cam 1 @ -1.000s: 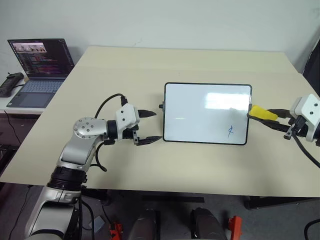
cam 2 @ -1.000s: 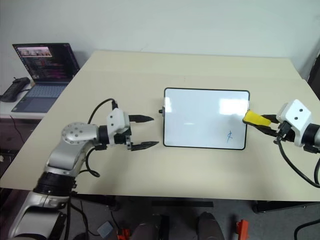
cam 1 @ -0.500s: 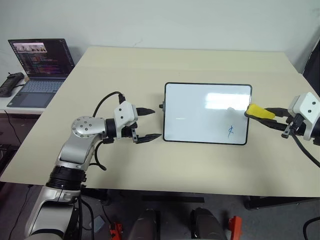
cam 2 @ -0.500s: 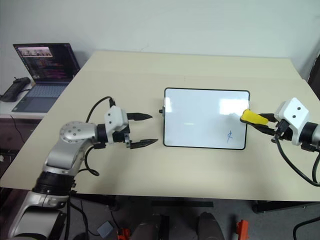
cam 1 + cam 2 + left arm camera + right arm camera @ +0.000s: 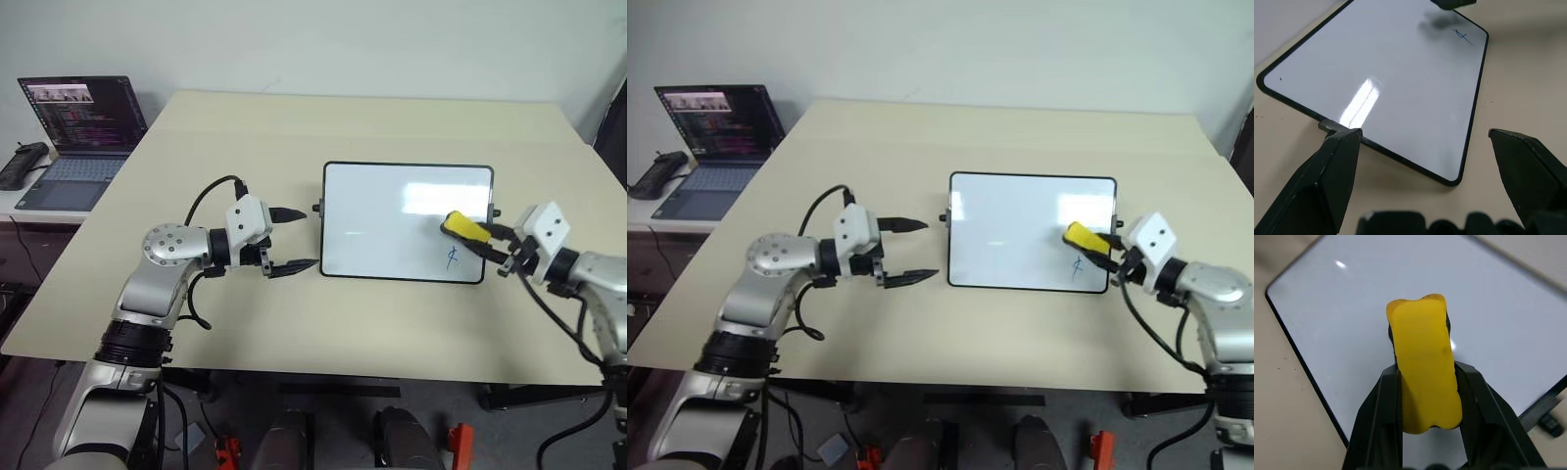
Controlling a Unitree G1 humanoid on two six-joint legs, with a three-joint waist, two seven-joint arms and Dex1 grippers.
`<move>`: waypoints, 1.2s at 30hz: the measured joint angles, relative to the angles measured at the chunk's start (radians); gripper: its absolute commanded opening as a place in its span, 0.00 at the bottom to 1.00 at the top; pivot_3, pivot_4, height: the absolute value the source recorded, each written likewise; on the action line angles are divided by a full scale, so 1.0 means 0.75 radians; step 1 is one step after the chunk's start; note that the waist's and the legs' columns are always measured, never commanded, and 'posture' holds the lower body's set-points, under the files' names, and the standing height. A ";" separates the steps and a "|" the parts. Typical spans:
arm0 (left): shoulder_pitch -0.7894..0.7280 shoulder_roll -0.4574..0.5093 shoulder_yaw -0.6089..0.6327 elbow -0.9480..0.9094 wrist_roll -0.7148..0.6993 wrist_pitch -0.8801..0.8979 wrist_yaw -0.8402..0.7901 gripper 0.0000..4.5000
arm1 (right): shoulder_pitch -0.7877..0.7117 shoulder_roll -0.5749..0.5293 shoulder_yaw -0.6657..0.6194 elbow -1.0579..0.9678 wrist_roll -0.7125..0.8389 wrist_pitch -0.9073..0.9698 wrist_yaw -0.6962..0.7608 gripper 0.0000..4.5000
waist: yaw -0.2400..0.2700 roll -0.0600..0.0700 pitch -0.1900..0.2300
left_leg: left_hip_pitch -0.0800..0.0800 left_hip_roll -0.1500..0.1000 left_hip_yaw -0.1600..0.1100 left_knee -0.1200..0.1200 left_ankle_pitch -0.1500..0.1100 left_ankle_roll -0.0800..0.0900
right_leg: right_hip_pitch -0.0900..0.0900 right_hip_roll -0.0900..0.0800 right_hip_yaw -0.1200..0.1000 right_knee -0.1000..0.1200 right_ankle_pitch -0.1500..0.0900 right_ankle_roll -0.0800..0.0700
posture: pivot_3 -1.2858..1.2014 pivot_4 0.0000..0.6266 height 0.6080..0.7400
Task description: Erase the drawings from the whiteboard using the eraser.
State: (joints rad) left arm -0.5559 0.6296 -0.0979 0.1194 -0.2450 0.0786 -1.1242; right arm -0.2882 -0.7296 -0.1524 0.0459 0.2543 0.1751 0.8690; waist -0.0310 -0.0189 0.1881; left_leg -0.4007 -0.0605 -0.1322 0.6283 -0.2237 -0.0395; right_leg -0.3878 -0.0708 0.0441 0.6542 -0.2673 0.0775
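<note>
Right tool (image 5: 477, 238) moved in from frame right, now over whiteboard (image 5: 392, 220), pinching eraser (image 5: 464, 227) just above blue drawing (image 5: 452, 258). Left tool (image 5: 295, 239) spread beside board. Eraser likely light, soft; grip mid-sides.

From my remote station: bare table (image 5: 245, 147) surrounds the whiteboard (image 5: 392, 220) on every side. My left gripper (image 5: 291, 239) hangs with fingers spread just off its left edge; my right gripper (image 5: 487, 244), clamping the eraser (image 5: 464, 226), reaches over its right edge. A laptop (image 5: 73, 137) sits well apart.
</note>
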 measured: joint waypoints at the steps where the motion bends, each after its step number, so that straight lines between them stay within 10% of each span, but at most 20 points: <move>1: 0.000 0.000 0.000 0.007 0.001 0.000 -0.001 1.00 | -0.002 0.002 0.000 0.024 -0.004 -0.027 -0.011 0.25 | 0.000 0.000 0.000 | 0.000 0.000 0.000 0.000 0.000 0.000 | 0.000 0.000 0.000 0.001 0.000 0.000 | 0.52 0.24 1.00; 36: 0.040 0.136 0.087 -0.231 -0.145 0.219 -0.047 1.00 | -0.042 0.127 0.212 0.448 -0.249 -0.505 -0.142 0.25 | -0.032 -0.008 -0.006 | 0.031 0.007 0.000 0.002 0.003 0.000 | 0.024 0.008 0.006 0.009 -0.002 0.000 | 0.52 0.24 1.00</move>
State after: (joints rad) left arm -0.5258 0.7315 -0.0330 -0.0540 -0.3537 0.2432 -1.1593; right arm -0.3194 -0.6341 0.0069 0.3817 0.0674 -0.2036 0.7628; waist -0.0551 -0.0249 0.1835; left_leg -0.3776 -0.0550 -0.1320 0.6300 -0.2213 -0.0392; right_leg -0.3701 -0.0648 0.0484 0.6611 -0.2687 0.0776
